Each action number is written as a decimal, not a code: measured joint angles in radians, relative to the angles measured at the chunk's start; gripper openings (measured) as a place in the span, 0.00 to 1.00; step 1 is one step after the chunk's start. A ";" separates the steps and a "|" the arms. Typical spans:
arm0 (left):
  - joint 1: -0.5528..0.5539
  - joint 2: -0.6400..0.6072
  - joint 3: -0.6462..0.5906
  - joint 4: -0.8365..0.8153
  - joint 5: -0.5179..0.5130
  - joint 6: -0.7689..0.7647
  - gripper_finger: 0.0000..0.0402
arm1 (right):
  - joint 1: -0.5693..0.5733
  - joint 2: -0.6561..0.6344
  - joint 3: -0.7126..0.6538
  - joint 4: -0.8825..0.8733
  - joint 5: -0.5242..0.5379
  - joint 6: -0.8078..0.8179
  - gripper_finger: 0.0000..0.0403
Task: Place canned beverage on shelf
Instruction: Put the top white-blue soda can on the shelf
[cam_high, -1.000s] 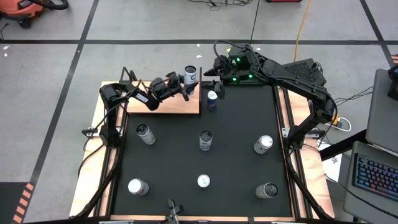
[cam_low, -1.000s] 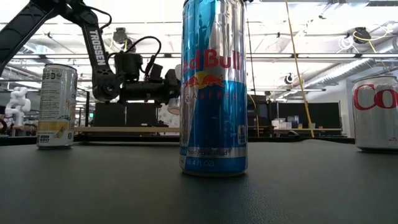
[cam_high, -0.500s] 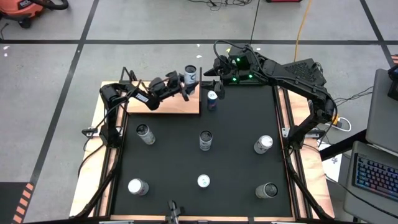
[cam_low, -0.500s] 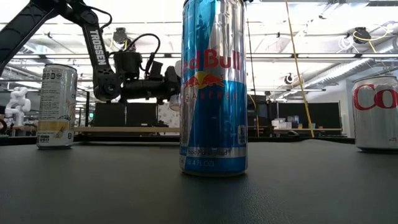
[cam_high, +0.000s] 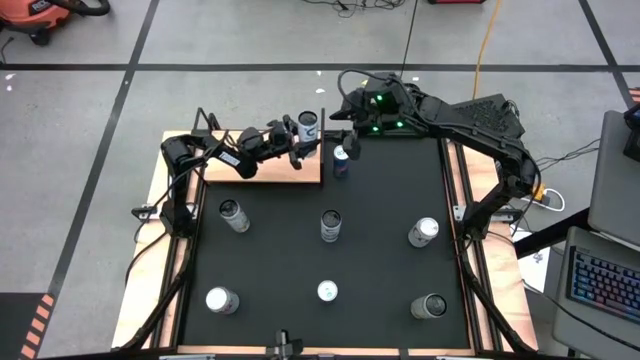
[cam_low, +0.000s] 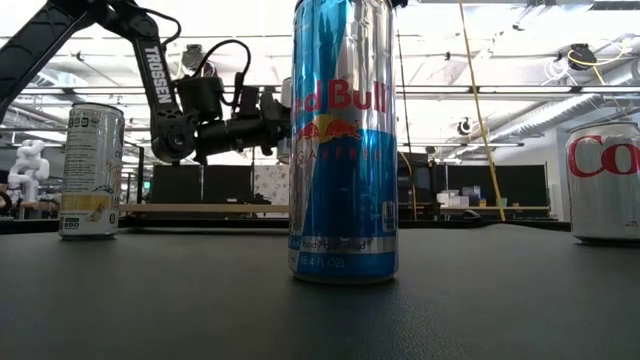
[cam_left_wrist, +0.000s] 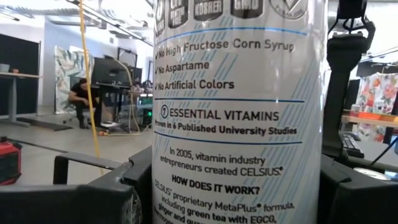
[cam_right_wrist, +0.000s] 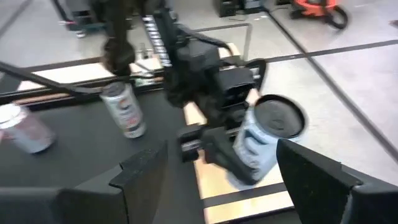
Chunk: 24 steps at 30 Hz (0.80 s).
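You see a white can with pale blue stripes and black print, a light-wood shelf, a black mat.

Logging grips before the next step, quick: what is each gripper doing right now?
Left gripper: closed on the white Celsius can, above the shelf.
Right gripper: open, holding nothing.

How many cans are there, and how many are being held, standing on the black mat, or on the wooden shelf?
Held by the left gripper over the shelf: 1, a white Celsius can
Standing on the black mat: 7, including the blue can near the empty right gripper
On the shelf: 0
Total: 8 cans
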 joint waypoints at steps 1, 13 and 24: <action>0.002 0.000 0.000 0.000 0.003 0.000 0.62 | -0.004 0.010 0.000 -0.003 0.007 0.000 0.70; 0.007 0.000 0.000 -0.002 0.016 0.000 0.62 | -0.034 0.154 -0.001 0.027 0.183 -0.052 0.64; 0.031 0.000 -0.001 -0.074 0.014 -0.001 0.62 | -0.068 0.194 0.000 0.093 0.204 0.041 0.53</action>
